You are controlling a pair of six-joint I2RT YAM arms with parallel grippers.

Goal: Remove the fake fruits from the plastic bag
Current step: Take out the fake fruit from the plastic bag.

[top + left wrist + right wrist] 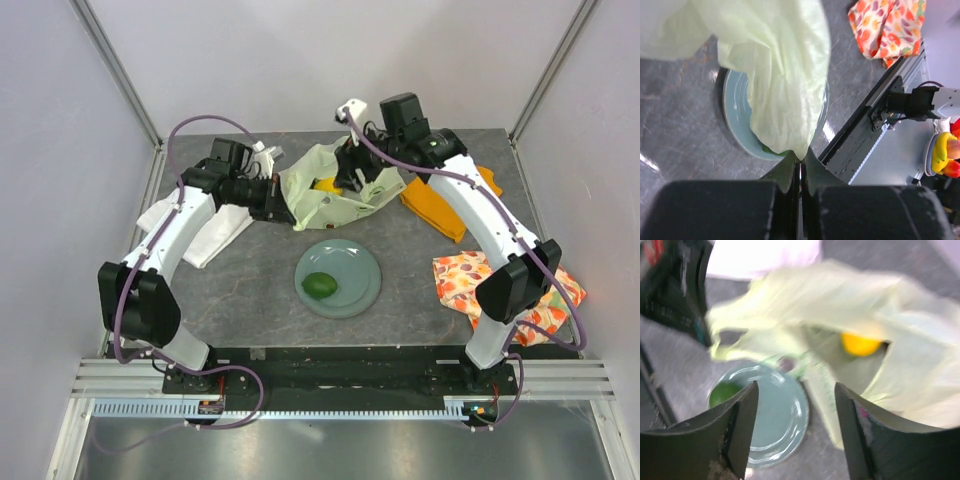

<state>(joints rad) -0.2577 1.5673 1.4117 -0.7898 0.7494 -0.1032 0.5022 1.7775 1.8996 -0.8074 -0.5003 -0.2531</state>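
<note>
grey desk (250, 290) | one green fruit (320, 286) out, on plate (360, 262) | yellow citrus (860, 344) inside plastic bag (305, 185), others unseen | left gripper (801, 160) pinches bag | right gripper (795, 425) spread, empty

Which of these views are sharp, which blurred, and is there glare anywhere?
Top external: sharp, evenly lit, plastic bag crisp. Left wrist: bag sharp, left gripper soft near the lens, bright glare patches on the table. Right wrist: blurred throughout, the yellow fruit smeared.

I work in a robotics lab cell: my left arm (175, 235) and right arm (480, 215) are bolted to an aluminium rail (340, 385) at the edge of a grey table (250, 300). Pale panels (60, 130) on metal posts (118, 70) box it in.
</note>
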